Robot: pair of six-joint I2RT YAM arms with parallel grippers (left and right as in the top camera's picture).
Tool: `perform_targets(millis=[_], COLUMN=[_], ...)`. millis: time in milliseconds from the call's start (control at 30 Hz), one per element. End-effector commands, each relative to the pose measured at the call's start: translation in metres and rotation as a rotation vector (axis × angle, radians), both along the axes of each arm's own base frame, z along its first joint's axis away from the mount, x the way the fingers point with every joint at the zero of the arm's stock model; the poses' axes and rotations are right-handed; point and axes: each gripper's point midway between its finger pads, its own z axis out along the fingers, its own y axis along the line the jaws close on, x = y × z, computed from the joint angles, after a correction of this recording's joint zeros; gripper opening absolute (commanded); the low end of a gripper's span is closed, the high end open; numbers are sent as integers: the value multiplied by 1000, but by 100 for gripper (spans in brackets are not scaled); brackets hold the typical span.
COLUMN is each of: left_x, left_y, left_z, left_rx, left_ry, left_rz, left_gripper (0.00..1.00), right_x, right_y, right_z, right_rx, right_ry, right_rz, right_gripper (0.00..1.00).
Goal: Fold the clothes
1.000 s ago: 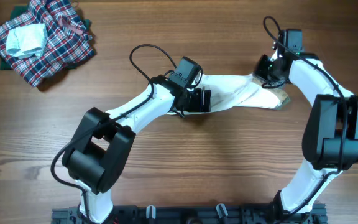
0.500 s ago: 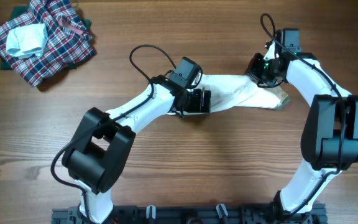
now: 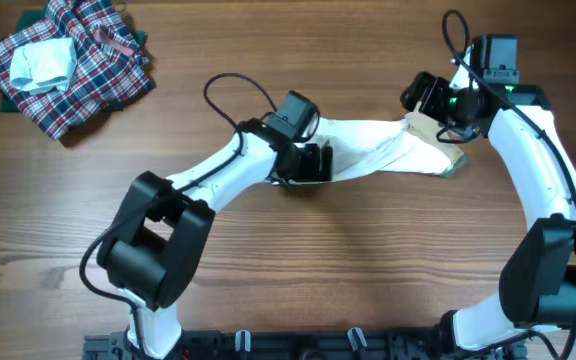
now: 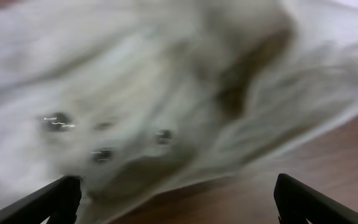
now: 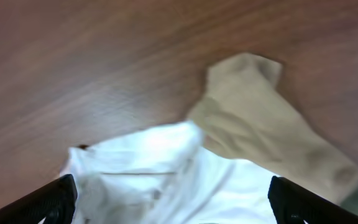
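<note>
The clothes (image 3: 383, 148) are one small white garment with tan parts, lying stretched out across the middle right of the table. My left gripper (image 3: 311, 162) sits low at its left end, open; in the left wrist view the blurred white cloth (image 4: 166, 93) fills the frame just ahead of the left gripper (image 4: 179, 205). My right gripper (image 3: 423, 98) hovers open above the garment's right end, holding nothing. In the right wrist view the white fabric (image 5: 160, 180) and a tan sleeve (image 5: 260, 118) lie below the right gripper (image 5: 179, 208).
A red-blue-white plaid cloth heap (image 3: 88, 75) lies at the back left corner, with a pale blue-white folded piece (image 3: 43, 62) on top. Bare wooden table (image 3: 368, 260) spreads in front of the garment.
My right gripper has opened, let go of the garment's right end and lifted back toward the far right. The left gripper stays open at the left end, barely moved.
</note>
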Motion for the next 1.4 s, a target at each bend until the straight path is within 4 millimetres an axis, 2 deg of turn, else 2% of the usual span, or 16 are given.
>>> perform_targets(millis=[0,167,400,567,1033,1200,1367], left_x=[17,24,16,11,7,12,13], left_y=[30,57,89,74,75,60,59], left_z=[24,50,37,29,-15,-10,-9], left_rx=[11,14,57,-46,-14,-98,-107], left_ry=[-52,-86,12,75,171,161,158], left_rz=[60,79,143,96,109,90,88], left_gripper=[100,100,100,100,100,100,100], right_x=[-5,-10,-19,-20,-23,-24,-24], right_y=[-16,-20,-20,-20,-19,-19,-19], right_z=[-6,-9,-14,-14,-15,-15,-15], right_rx=[-91,-113,-122,-121,-120,-120,-120], right_ry=[28,53,92,96,106,111,112], right_rz=[-22,-27,-2,-3,-1,-1,-1], right_gripper=[100,100,100,100,100,100,100])
